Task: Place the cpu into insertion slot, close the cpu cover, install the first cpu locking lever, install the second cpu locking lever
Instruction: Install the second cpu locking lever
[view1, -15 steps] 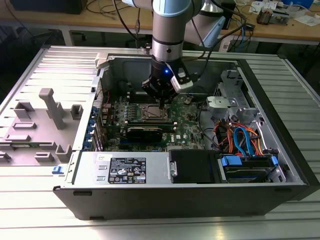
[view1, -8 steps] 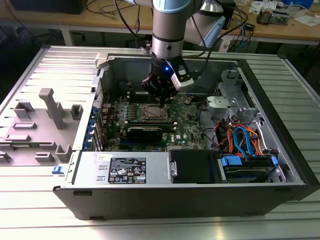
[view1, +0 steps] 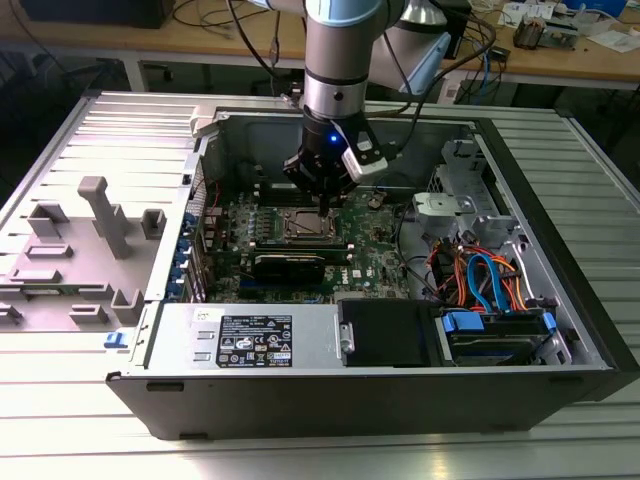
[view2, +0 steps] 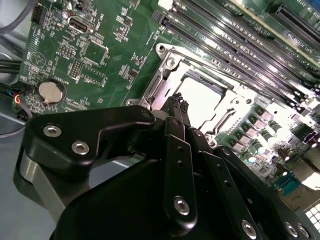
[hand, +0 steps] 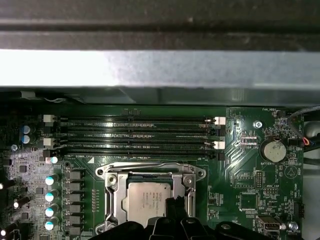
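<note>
In the first wrist view the clenched, empty pincer (hand: 175, 207) hovers at the lower-centre, right beside the cpu (hand: 145, 197) seated under the cpu cover (hand: 115, 187).

Your arm (view1: 338, 50) is hanging almost straight down from the top of the exterior view, its silver-grey wrist section pointing downward with a small blue light glowing on it. Your black gripper (view1: 324, 205) is pointing down too — in the second wrist view its fingers (view2: 176, 112) are pressing together at the tips, leaving no gap between them — and in the first wrist view those fingertips (hand: 173, 204) are meeting as well.
</note>
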